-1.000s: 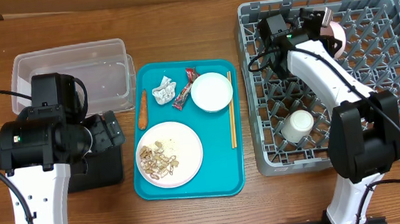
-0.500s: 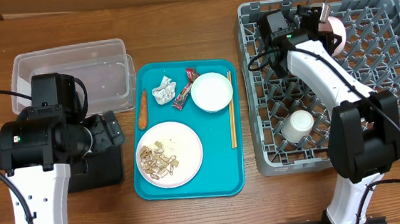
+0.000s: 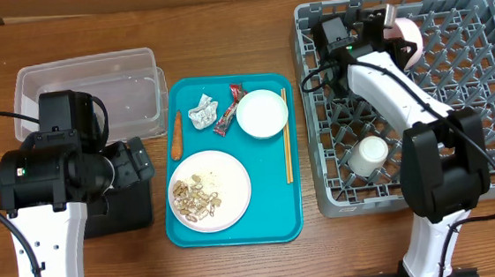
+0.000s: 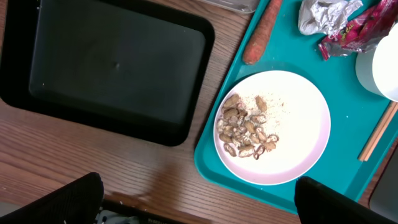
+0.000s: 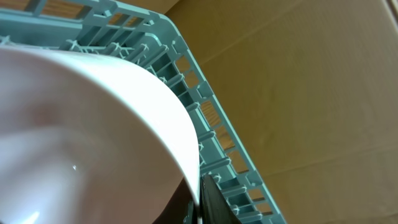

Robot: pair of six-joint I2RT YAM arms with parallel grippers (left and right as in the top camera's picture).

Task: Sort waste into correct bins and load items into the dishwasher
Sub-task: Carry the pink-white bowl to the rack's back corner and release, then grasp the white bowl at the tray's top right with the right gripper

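Dishwasher loading: the right pincer (image 3: 389, 21) clamps a pink bowl (image 3: 409, 35) at 12 o'clock over the dish rack (image 3: 483, 93); the left pincer (image 4: 205, 205) gapes wide. Next, likely: seat it upright.

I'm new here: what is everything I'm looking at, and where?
teal tray: 1, teal, centre
plate: 1, white, teal tray's near end
food scraps: 1 pile, beige, on plate
tray bowl: 1, white, teal tray's far right
chopsticks: count unclear, wooden, teal tray's right edge
carrot stick: 1, orange, teal tray's left edge
paper ball: 1, white, teal tray's far end
wrapper: 1, red, beside paper ball
clear tub: 1, transparent, far left
black tray: 1, black, near left
dish rack: 1, grey, right side
cup: 1, white, inside dish rack
held bowl: 1, pink, over dish rack's far edge
left hand: 1, black, open, by black tray
right hand: 1, black, shut on held bowl
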